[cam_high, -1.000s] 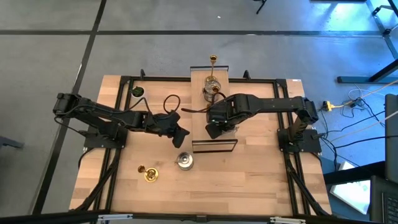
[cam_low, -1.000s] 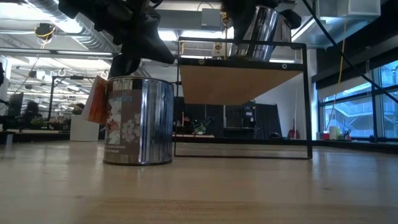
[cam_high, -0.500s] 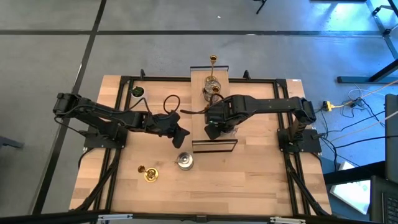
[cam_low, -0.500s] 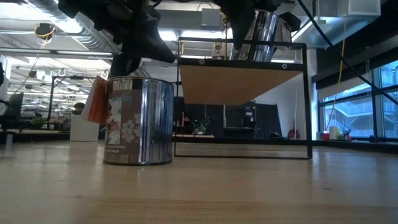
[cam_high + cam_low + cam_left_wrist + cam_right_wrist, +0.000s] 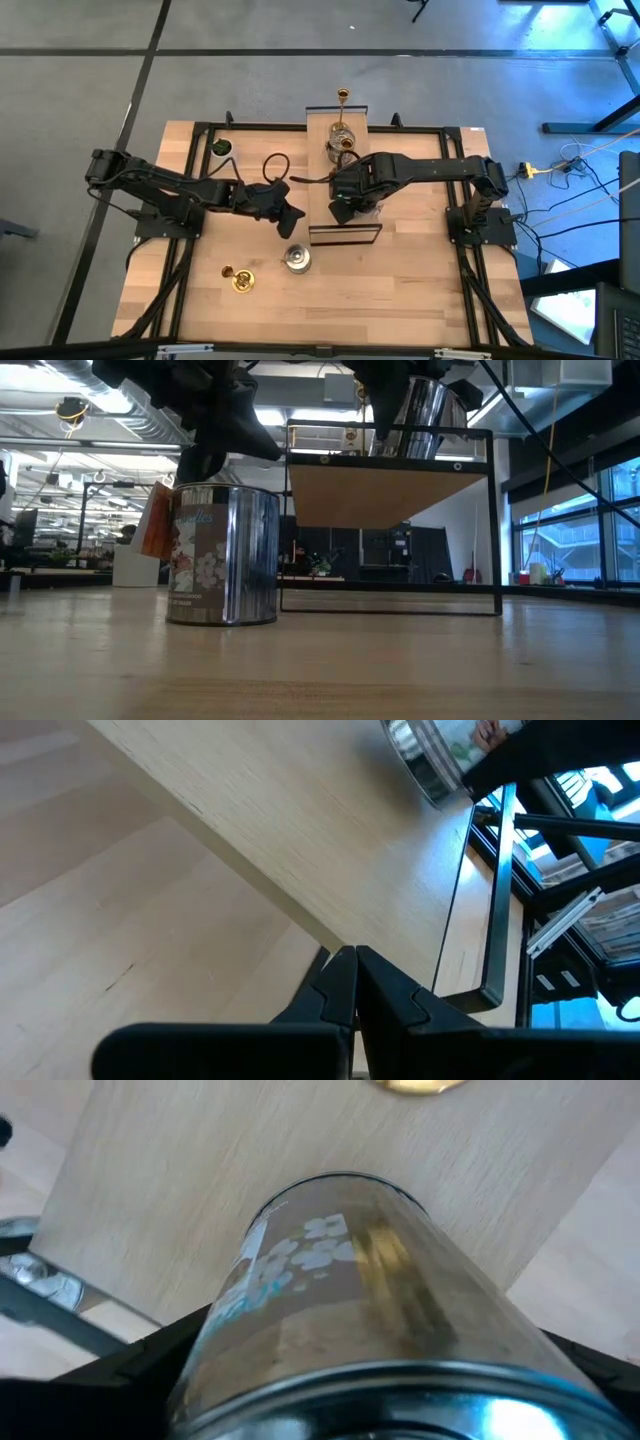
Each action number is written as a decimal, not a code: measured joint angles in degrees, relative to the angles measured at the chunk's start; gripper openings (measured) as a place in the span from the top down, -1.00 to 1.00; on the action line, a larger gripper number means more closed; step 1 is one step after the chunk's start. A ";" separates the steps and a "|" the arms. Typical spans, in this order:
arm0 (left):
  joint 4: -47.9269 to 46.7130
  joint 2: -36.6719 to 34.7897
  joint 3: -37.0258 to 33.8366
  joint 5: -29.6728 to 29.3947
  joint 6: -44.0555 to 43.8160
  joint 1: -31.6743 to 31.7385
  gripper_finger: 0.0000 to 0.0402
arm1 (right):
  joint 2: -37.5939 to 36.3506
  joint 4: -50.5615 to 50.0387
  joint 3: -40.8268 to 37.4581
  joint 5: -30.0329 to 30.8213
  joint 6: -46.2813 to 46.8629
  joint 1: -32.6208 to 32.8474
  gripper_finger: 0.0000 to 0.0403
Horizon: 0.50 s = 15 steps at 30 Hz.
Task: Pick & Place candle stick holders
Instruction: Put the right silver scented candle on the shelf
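Note:
My right gripper (image 5: 343, 208) is shut on a squat silver holder with a flower print (image 5: 340, 1310), over the near part of the raised wooden shelf (image 5: 322, 170); the holder also shows in the low view (image 5: 420, 410). My left gripper (image 5: 291, 216) is shut and empty above the table, left of the shelf. Another silver holder (image 5: 296, 259) stands on its base on the table near it. A brass-gold holder (image 5: 238, 279) stands on the table at the near left. On the shelf's far part stand two brass-gold holders (image 5: 343, 97) and a silver one (image 5: 338, 131). My right gripper pinches the silver holder's round side wall between its two fingers (image 5: 150, 1370), one on each side. The holder's rim (image 5: 400, 1405) faces the wrist and its length runs away along the fingers. In the low view it is tilted at the shelf's top frame; whether it touches the shelf, I cannot tell.
The shelf's black metal frame (image 5: 390, 432) stands on the table's middle. A white cup with green inside (image 5: 221, 147) sits at the far left. A black frame (image 5: 200, 128) runs round the table. Bare wood lies at the near right (image 5: 420, 290).
My right gripper has shifted slightly over the shelf, and the silver holder in it has tipped a little more.

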 joint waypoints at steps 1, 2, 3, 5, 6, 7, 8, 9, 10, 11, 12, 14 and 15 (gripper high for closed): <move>0.00 0.00 0.00 -0.01 0.00 -0.20 0.99 | 0.00 -0.02 0.00 0.76 -0.01 0.00 -0.86; 0.02 0.00 0.00 -0.09 -0.02 -0.34 0.99 | 0.00 -0.02 0.00 1.32 -0.01 0.00 -0.86; 0.00 0.00 -0.01 -0.32 -0.03 -0.53 0.99 | 0.00 -0.05 0.00 1.40 -0.01 0.00 -0.86; 0.01 0.00 -0.01 -0.85 -0.04 -0.88 0.99 | 0.00 -0.23 0.00 1.59 -0.43 -0.02 -0.86; 0.01 0.00 -0.01 -0.98 -0.04 -1.06 0.99 | 0.00 -0.28 0.00 1.58 -0.45 -0.02 -0.86; 0.00 0.00 -0.01 -1.04 -0.04 -1.10 0.99 | 0.00 -0.23 0.00 1.55 -0.44 -0.02 -0.86; 0.00 0.00 0.00 -1.04 -0.08 -1.17 0.99 | 0.00 -0.21 0.00 1.56 -0.46 -0.02 -0.86; 0.00 0.00 -0.01 -1.06 -0.09 -1.30 0.99 | 0.00 -0.24 0.00 1.53 -0.58 -0.01 -0.86; 0.00 0.00 -0.02 -1.15 -0.09 -1.40 0.99 | 0.00 -0.23 0.00 1.53 -0.64 0.00 -0.86; 0.00 0.00 0.00 -1.27 -0.12 -1.42 0.99 | 0.00 -0.24 0.00 1.52 -0.68 0.00 -0.86; 0.00 0.00 -0.02 -1.28 -0.22 -1.44 0.99 | 0.00 -0.23 0.00 1.35 -0.69 -0.01 -0.86; 0.00 0.00 -0.01 -1.29 -0.22 -1.44 0.99 | 0.00 -0.23 0.00 0.39 -0.81 -0.02 -0.86; 0.00 0.00 0.00 -1.30 -0.24 -1.44 0.99 | 0.00 -0.22 0.00 0.12 -0.85 -0.02 -0.86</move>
